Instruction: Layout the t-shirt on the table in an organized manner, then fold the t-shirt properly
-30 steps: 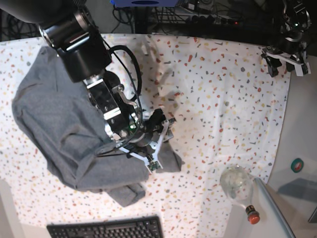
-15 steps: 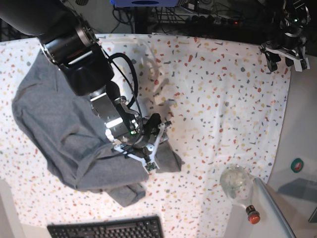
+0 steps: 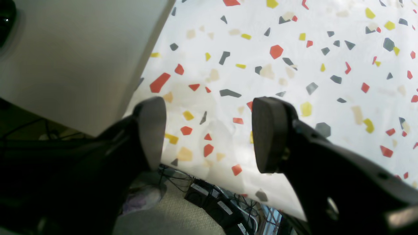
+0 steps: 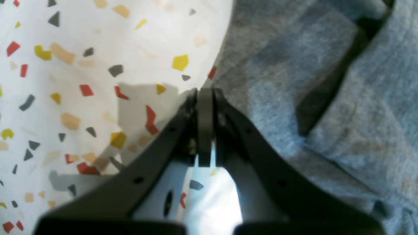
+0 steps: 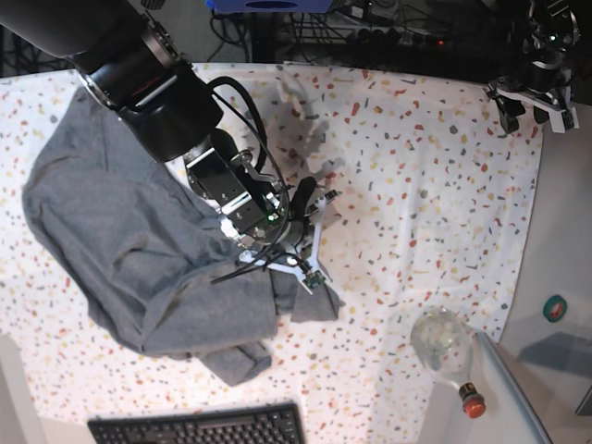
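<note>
The heather-grey t-shirt (image 5: 120, 240) lies crumpled on the left half of the table (image 5: 416, 185), with one flap (image 5: 316, 303) reaching toward the middle. My right gripper (image 5: 312, 277) is down at that flap. In the right wrist view its fingers are pressed together at the t-shirt's (image 4: 294, 71) edge, so the right gripper (image 4: 204, 93) looks shut on the hem. The left gripper (image 5: 535, 100) hovers at the table's far right corner. Its fingers (image 3: 153, 130) stand apart, so the left gripper (image 3: 209, 130) is open and holds nothing.
A black keyboard (image 5: 199, 427) lies at the near edge. A clear glass bottle with a red cap (image 5: 446, 344) rests near the right front corner. A grey surface (image 5: 560, 231) borders the cloth on the right. Cables and gear (image 5: 370, 23) run along the back.
The right gripper's jaws went from wide open to shut at the shirt's flap, and the arm shifted slightly down and right. The left gripper barely moved.
</note>
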